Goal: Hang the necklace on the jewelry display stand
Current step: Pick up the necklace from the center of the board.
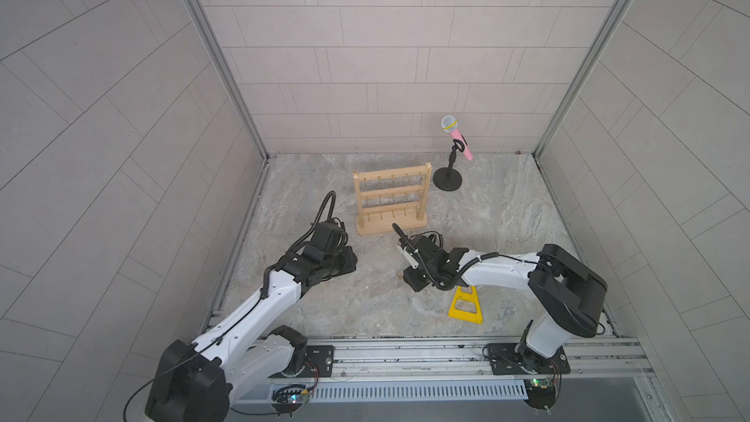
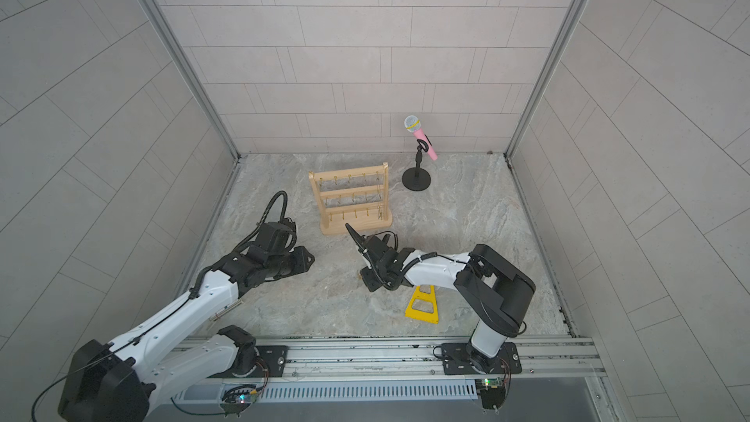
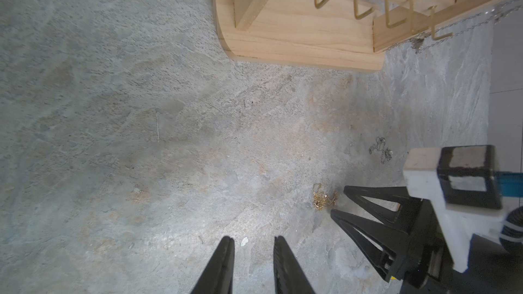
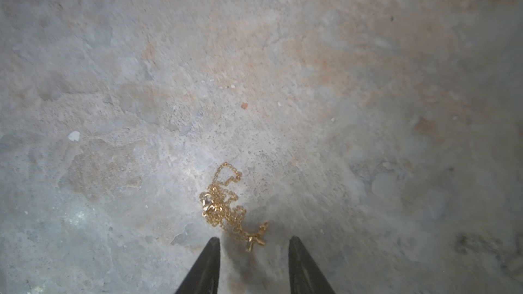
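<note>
A gold necklace (image 4: pixel 226 207) with a small cross pendant lies bunched on the stone floor. My right gripper (image 4: pixel 254 240) hangs open just short of it, the pendant lying just ahead of the gap between the fingertips. The left wrist view shows the same gold necklace (image 3: pixel 322 199) at the tips of the right gripper (image 3: pixel 338 199). My left gripper (image 3: pixel 253 240) is open over bare floor, holding nothing. The jewelry display stand (image 1: pixel 391 200) (image 2: pixel 351 200) stands upright behind both arms. A silver chain (image 3: pixel 452 29) hangs at its right end, down past the lowest bar.
A second silver chain (image 3: pixel 381 148) lies loose on the floor between the stand and the right gripper. A pink microphone (image 1: pixel 456 135) on a black round-based stand (image 1: pixel 447 179) is at the back right. A flat yellow triangular frame (image 1: pixel 466 306) lies under the right arm.
</note>
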`<move>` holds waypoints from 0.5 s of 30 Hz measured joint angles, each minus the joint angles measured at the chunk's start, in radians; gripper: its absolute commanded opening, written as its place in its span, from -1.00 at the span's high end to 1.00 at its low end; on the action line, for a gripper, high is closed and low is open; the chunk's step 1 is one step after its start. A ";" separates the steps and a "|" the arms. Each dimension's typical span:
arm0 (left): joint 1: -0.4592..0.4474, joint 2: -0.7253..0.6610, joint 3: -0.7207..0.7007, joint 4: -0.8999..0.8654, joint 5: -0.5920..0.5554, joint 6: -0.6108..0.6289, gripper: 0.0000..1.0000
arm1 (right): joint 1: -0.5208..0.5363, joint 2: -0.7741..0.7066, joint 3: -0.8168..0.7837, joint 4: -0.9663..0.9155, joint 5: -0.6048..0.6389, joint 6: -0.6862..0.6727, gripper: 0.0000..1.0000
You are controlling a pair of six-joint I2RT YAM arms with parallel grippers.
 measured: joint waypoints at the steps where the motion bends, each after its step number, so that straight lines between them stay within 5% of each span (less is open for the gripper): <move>1: 0.001 -0.002 0.000 0.000 0.000 0.000 0.41 | 0.005 0.007 0.007 0.000 0.007 -0.002 0.16; 8: 0.010 -0.014 -0.001 -0.001 0.000 0.003 0.41 | 0.028 0.036 0.039 -0.012 0.045 -0.018 0.28; 15: 0.016 -0.037 -0.009 -0.004 -0.002 0.008 0.41 | 0.060 0.036 0.039 -0.022 0.100 -0.029 0.20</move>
